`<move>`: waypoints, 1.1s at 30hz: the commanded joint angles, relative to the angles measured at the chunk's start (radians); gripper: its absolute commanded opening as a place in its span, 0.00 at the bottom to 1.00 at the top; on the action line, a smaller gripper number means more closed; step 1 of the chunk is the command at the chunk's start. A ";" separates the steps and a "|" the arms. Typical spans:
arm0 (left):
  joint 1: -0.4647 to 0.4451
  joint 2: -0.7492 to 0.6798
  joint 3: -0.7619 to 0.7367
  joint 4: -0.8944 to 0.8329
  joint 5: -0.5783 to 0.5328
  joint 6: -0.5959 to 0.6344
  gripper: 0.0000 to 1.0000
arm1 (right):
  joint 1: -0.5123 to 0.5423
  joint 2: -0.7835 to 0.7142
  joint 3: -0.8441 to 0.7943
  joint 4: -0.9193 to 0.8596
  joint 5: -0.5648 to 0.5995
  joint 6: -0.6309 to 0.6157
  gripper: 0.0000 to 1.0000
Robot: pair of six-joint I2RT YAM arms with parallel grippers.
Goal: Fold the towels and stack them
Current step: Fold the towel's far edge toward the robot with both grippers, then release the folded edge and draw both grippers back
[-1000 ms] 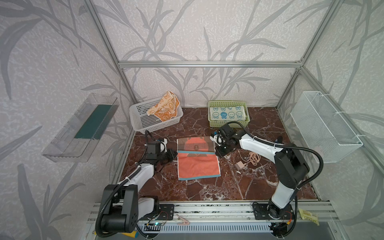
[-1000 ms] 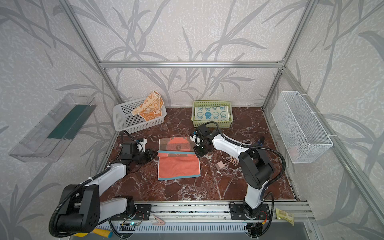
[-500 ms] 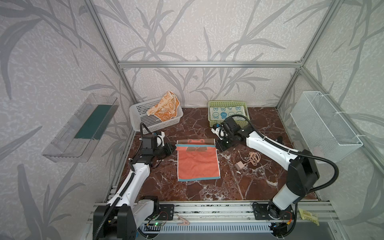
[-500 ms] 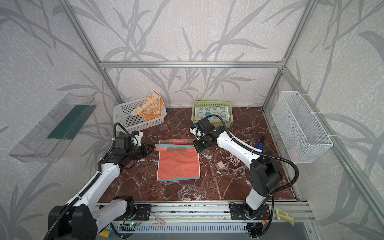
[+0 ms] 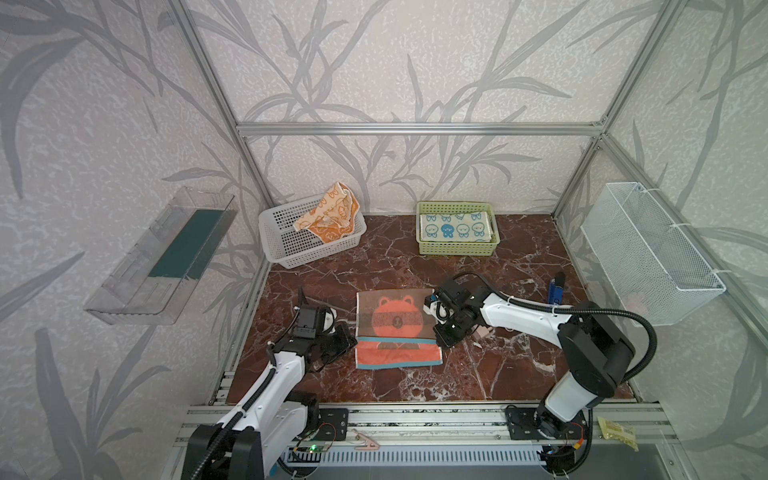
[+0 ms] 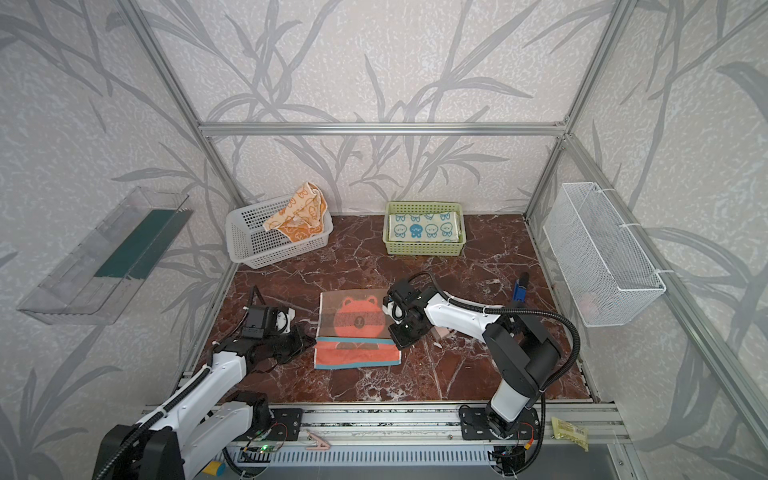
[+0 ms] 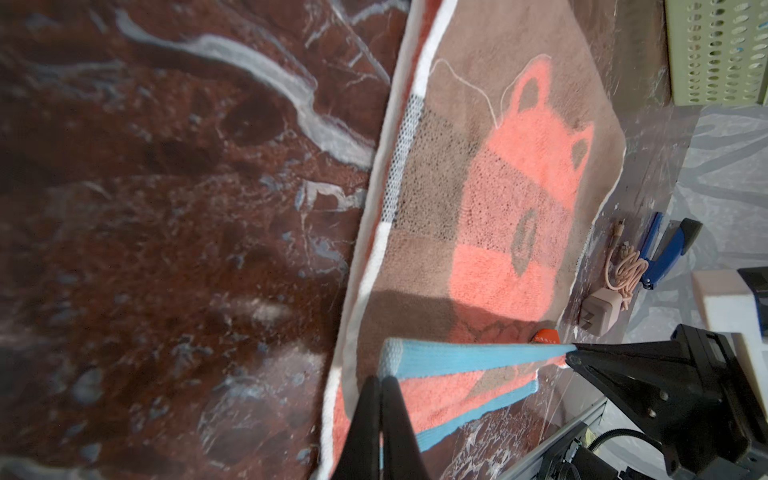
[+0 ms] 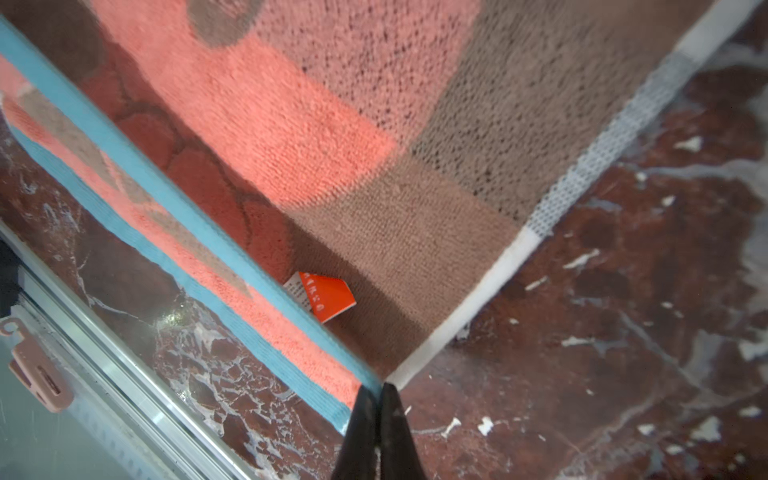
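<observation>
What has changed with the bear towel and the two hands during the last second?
The left hand and the right hand, both shut on the far blue edge of the towel, have carried that edge toward the front. The fold now covers most of the towel and its brown back shows. Nothing was let go. The white basket and the green basket stayed put.

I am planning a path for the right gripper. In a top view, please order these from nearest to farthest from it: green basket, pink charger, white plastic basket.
1. pink charger, close beside the right gripper.
2. green basket, at the back wall.
3. white plastic basket, back left corner.
</observation>
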 commanded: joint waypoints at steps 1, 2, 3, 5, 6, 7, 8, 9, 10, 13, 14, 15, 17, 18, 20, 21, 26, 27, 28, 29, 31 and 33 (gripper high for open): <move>-0.002 -0.020 0.038 -0.015 -0.045 -0.016 0.00 | 0.002 -0.036 0.052 -0.018 0.028 0.011 0.00; -0.003 -0.023 0.046 -0.026 -0.047 -0.014 0.00 | 0.002 -0.040 0.064 -0.030 0.032 0.006 0.00; -0.005 -0.025 0.051 -0.034 -0.048 -0.013 0.00 | 0.002 -0.045 0.071 -0.043 0.035 0.003 0.00; -0.014 -0.039 0.059 -0.050 -0.051 -0.021 0.00 | 0.008 -0.063 0.076 -0.063 0.040 0.000 0.00; -0.023 -0.047 0.060 -0.055 -0.055 -0.026 0.00 | 0.010 -0.072 0.076 -0.071 0.043 -0.001 0.00; -0.033 -0.062 0.059 -0.063 -0.064 -0.032 0.00 | 0.013 -0.081 0.075 -0.080 0.047 -0.002 0.00; -0.044 -0.075 0.061 -0.074 -0.073 -0.038 0.00 | 0.014 -0.092 0.073 -0.087 0.048 -0.004 0.00; -0.052 -0.085 0.059 -0.081 -0.081 -0.043 0.00 | 0.015 -0.099 0.070 -0.091 0.050 -0.007 0.00; -0.062 -0.097 0.053 -0.087 -0.092 -0.051 0.00 | 0.016 -0.106 0.061 -0.090 0.052 -0.009 0.00; -0.080 -0.113 0.019 -0.086 -0.103 -0.091 0.00 | 0.016 -0.107 0.030 -0.076 0.044 -0.012 0.00; -0.085 -0.117 0.008 -0.086 -0.104 -0.105 0.00 | 0.017 -0.103 0.019 -0.072 0.041 -0.011 0.00; -0.093 -0.126 0.000 -0.087 -0.109 -0.115 0.00 | 0.018 -0.102 0.010 -0.069 0.040 -0.008 0.00; -0.112 -0.157 -0.007 -0.096 -0.130 -0.134 0.00 | 0.024 -0.113 -0.008 -0.060 0.043 -0.004 0.00; -0.118 -0.171 -0.007 -0.104 -0.142 -0.137 0.00 | 0.025 -0.117 -0.014 -0.056 0.044 -0.001 0.00; -0.133 -0.193 -0.012 -0.117 -0.166 -0.144 0.00 | 0.027 -0.126 -0.027 -0.049 0.037 0.002 0.00; -0.140 -0.194 -0.014 -0.121 -0.176 -0.146 0.00 | 0.027 -0.124 -0.032 -0.045 0.034 0.001 0.00; -0.159 -0.149 -0.040 -0.113 -0.189 -0.165 0.00 | 0.035 -0.095 -0.059 -0.016 0.006 -0.010 0.00; -0.161 -0.146 -0.047 -0.113 -0.191 -0.172 0.00 | 0.036 -0.095 -0.064 -0.009 0.000 -0.015 0.00; -0.165 -0.148 -0.052 -0.113 -0.192 -0.181 0.00 | 0.036 -0.097 -0.070 -0.003 -0.007 -0.020 0.01; -0.169 -0.156 -0.057 -0.116 -0.197 -0.192 0.05 | 0.036 -0.103 -0.074 -0.003 -0.009 -0.026 0.07; -0.176 -0.187 -0.068 -0.125 -0.202 -0.214 0.14 | 0.036 -0.119 -0.070 -0.010 -0.018 -0.045 0.21; -0.176 -0.235 -0.082 -0.126 -0.198 -0.244 0.21 | 0.036 -0.141 -0.061 -0.023 -0.033 -0.069 0.33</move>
